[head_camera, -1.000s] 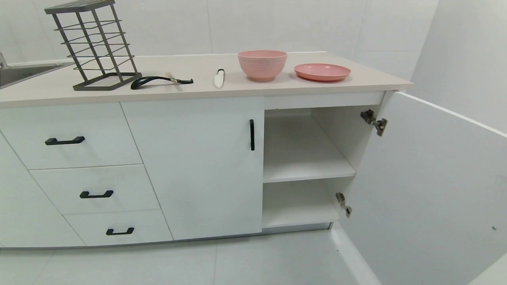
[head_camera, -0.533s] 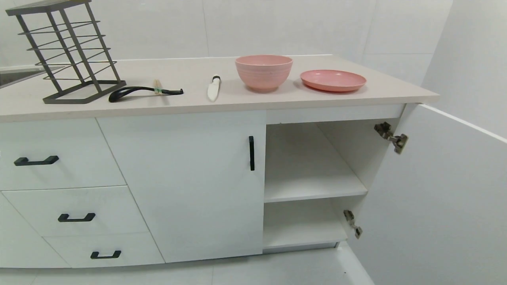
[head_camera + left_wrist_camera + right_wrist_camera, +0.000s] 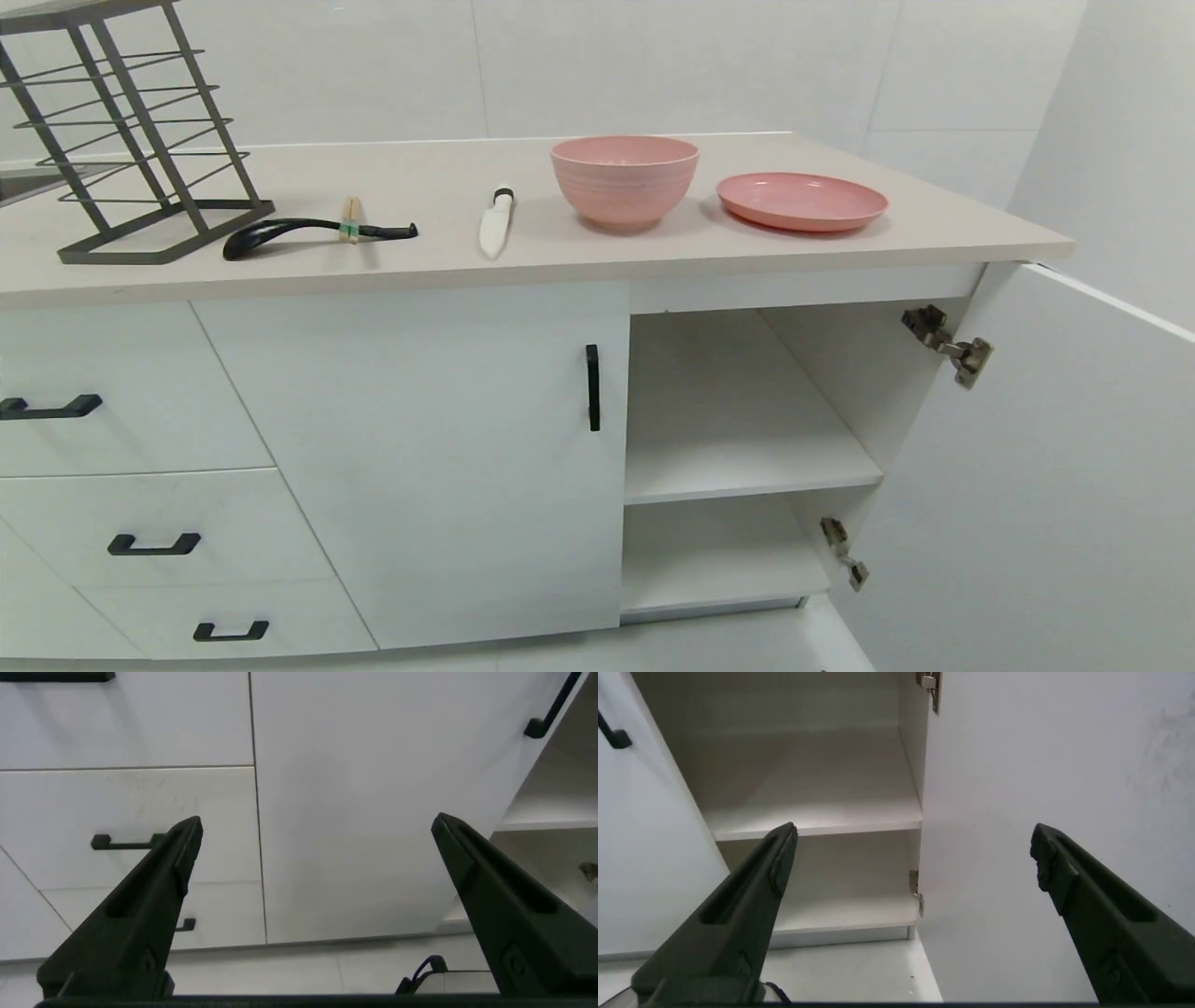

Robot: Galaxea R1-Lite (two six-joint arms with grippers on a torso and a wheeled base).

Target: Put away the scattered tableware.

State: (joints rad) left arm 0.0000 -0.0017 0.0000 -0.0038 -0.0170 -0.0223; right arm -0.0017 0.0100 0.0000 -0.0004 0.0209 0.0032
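Sitting on countertop (image 3: 439, 173): pink bowl (image 3: 624, 179), w/ pink plate (image 3: 801, 200) at its 3 o'clock, white knife (image 3: 495, 224) at 9, black ladle (image 3: 313, 231) farther toward 9. Left gripper (image 3: 318, 826) & right gripper (image 3: 914, 832) jaws both spread apart, holding nothing; right one faces open cabinet shelf (image 3: 813, 812).

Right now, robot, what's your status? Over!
Left gripper open, right gripper open, both empty. Pink bowl, pink plate, white knife, black ladle on the counter. Cabinet door open, shelf in view, nothing seen in the way.
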